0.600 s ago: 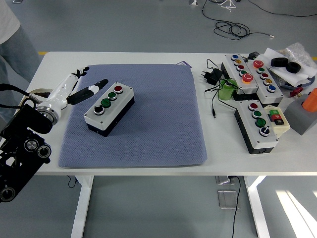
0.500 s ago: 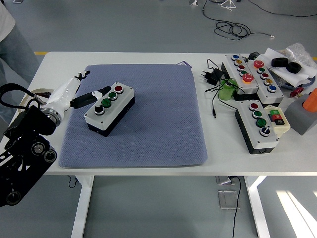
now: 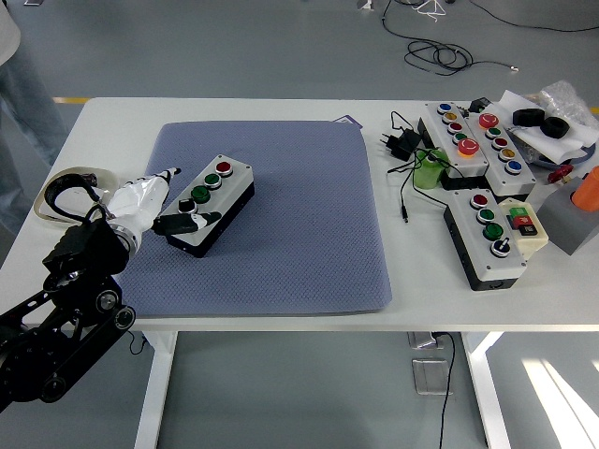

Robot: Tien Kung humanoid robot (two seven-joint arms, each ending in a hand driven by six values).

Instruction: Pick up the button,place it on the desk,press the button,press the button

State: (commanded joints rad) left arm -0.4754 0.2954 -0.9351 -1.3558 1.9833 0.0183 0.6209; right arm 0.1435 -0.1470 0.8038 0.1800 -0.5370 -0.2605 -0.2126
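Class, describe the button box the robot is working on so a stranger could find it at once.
Find the blue mat. The button box is the only thing lying on it, with the left robot hand at its near end; every other box sits on bare table at the right.

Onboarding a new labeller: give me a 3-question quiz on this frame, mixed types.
1. True or false: the button box lies on the blue mat.
2. Which hand is at the box's near end? A) left hand B) right hand C) a person's hand
3. Fill in: the box's far-end button is coloured ____.

Key: 1 true; 2 A, its fingers over the near end, though whether one presses a button is not clear; 3 red.
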